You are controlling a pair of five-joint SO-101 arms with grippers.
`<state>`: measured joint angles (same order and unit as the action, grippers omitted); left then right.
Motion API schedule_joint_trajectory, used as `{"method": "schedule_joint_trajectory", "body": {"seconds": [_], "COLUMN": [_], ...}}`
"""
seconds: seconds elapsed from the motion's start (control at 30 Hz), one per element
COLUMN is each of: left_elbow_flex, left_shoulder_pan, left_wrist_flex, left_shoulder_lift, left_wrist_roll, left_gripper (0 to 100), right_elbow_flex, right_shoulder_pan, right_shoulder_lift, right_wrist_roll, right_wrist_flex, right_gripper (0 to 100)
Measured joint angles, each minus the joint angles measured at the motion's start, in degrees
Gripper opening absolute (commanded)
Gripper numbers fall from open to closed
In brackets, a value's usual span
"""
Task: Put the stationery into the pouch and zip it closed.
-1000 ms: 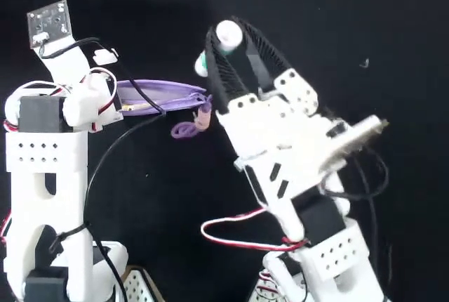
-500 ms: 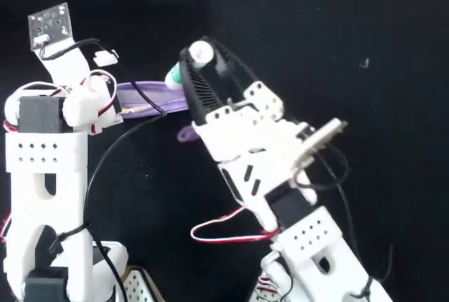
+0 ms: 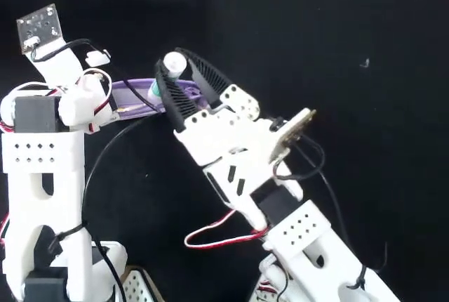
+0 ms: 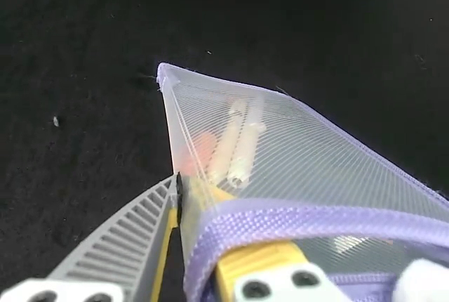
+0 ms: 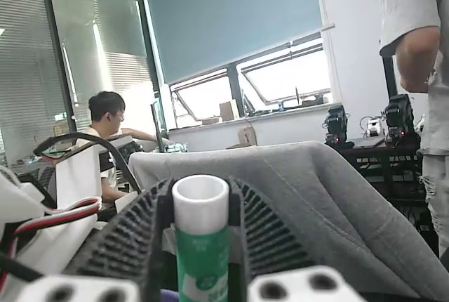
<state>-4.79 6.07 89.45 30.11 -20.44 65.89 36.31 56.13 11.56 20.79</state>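
The left gripper (image 4: 186, 193) is clamped on the purple-trimmed rim of the mesh pouch (image 4: 295, 154), which sits toward the far left part of the black desk (image 3: 351, 49). Two pale sticks (image 4: 235, 144) and an orange item (image 4: 200, 149) show through the mesh. The right gripper (image 3: 175, 70) pinches a glue stick (image 5: 201, 242) between its ribbed fingers, white cap up, directly over the pouch's rim.

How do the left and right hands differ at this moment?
The left hand pinches the pouch by its purple edge; the right hand grips a glue stick. The left hand is at the pouch's end; the right hand appears above the pouch, the glue stick's white end poking past its fingertips. Both are shut on something.
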Motion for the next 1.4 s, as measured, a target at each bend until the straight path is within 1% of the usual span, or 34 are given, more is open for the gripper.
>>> {"method": "schedule_joint_trajectory", "body": {"seconds": [0.1, 0.17, 0.37, 0.5, 0.57, 0.7, 0.77, 0.97, 1.23, 1.3, 1.4], "left_elbow_flex": [0.0, 0.0, 0.0, 0.0, 0.0, -0.09, -0.09, -0.09, -0.09, -0.09, -0.09], "left_shoulder_pan": [0.0, 0.0, 0.35, 0.44, 0.53, 0.62, 0.62, 0.53, 3.96, 4.22, 4.57], "left_wrist_flex": [0.0, 0.0, 0.0, 0.0, 0.0, 0.0, 0.0, 0.0, 0.0, 0.0, 0.0], "left_shoulder_lift": [0.0, 0.0, 0.0, 0.0, -0.09, -0.09, -0.09, -0.09, -0.09, -0.09, -0.09], "left_wrist_roll": [0.0, 0.0, -0.18, -0.26, -0.26, -0.18, -0.26, -0.35, -0.26, -0.26, -0.09], "left_gripper": [3, 3, 3, 3, 3, 3, 3, 3, 3, 3, 3], "right_elbow_flex": [0.0, 0.0, 0.0, 0.0, -0.18, -1.76, -2.11, -2.46, -2.46, -2.46, -3.52], "right_shoulder_pan": [0.26, 0.26, 0.44, 0.53, 0.53, 0.62, 0.62, 1.14, 1.93, 1.85, 1.76], "right_shoulder_lift": [-2.81, -5.8, -18.81, -26.11, -28.48, -30.86, -31.38, -31.65, -32.09, -30.77, -27.52], "right_wrist_roll": [0.0, -0.09, -5.98, -7.21, -7.47, -7.47, -7.47, -7.47, -7.56, -8.18, -12.04], "right_wrist_flex": [1.05, 4.48, 15.38, 20.57, 21.71, 21.8, 21.8, 21.8, 21.8, 19.87, 12.66], "right_gripper": [1.1, 1.1, 1.5, 1.6, 3.4, 14.7, 17.5, 17.8, 17.7, 17.7, 17.7]}}
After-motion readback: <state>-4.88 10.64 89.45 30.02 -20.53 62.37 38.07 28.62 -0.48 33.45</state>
